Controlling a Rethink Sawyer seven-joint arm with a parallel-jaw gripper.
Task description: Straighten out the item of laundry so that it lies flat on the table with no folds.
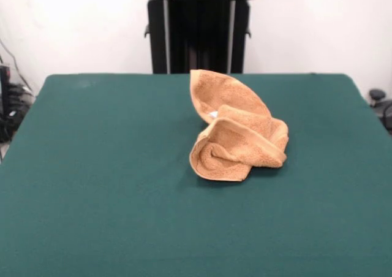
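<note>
The orange-tan terry towel (234, 127) lies crumpled a little right of the middle of the dark green table (98, 185). Its far part lies as a rounded flap toward the pedestal. Its near part is rolled and folded over itself, with a flat woven band curving across the top. A bit of white label (213, 114) peeks out at the left between the folds. The gripper is not in view; only the pedestal shows at the top.
The black pedestal (199, 32) stands behind the table's far edge, with the red and black arm base at the top edge. Cables and equipment (11, 99) sit off the table's left side, and a dark object (378, 99) off the right.
</note>
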